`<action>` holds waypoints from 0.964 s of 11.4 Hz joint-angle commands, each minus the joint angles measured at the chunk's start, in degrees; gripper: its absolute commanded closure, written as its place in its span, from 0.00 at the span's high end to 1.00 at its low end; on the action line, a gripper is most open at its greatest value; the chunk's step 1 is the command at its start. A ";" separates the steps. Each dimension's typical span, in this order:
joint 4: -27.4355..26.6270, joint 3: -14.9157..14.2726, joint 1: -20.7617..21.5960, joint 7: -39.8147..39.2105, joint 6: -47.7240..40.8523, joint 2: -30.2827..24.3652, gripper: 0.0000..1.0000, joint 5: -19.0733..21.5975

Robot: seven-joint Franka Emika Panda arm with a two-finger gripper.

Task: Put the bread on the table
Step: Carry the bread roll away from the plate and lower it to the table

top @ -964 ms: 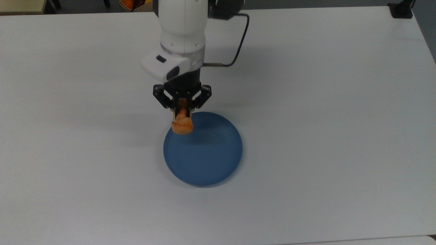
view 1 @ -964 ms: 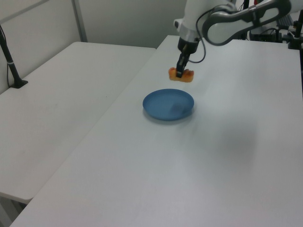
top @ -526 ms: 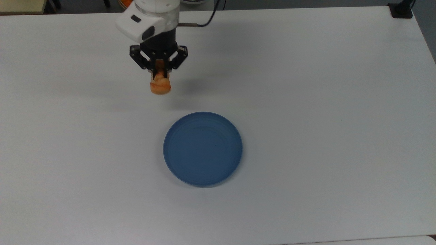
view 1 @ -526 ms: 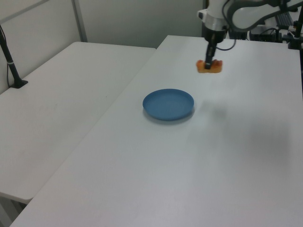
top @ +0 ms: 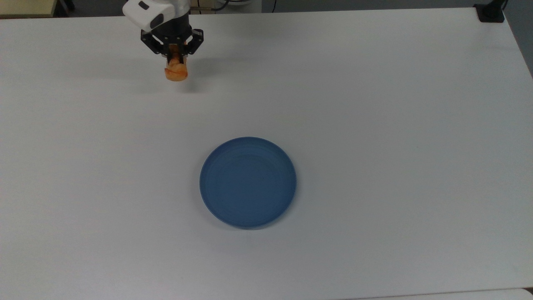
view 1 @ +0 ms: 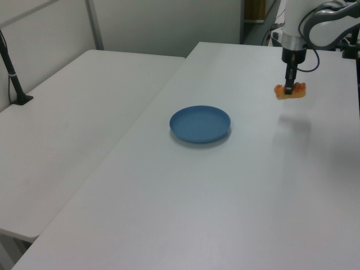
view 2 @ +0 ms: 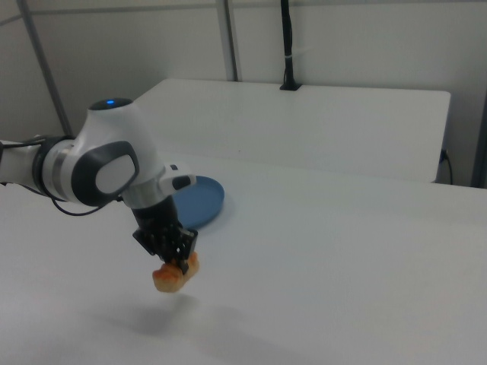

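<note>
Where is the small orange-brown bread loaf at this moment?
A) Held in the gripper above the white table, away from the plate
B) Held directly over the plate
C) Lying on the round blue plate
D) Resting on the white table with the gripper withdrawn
A: the small orange-brown bread loaf hangs clamped in the gripper with its shadow on the white table below, well apart from the bare round blue plate.

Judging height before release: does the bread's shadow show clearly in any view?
Left view: a soft grey shadow sits on the table below the bread, apart from it. Right view: a faint blurred patch lies under the bread. Top view: a dim smudge lies beside the hand.
</note>
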 commanded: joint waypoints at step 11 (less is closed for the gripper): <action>-4.22 -0.26 -9.80 -7.60 4.13 5.65 0.99 -0.57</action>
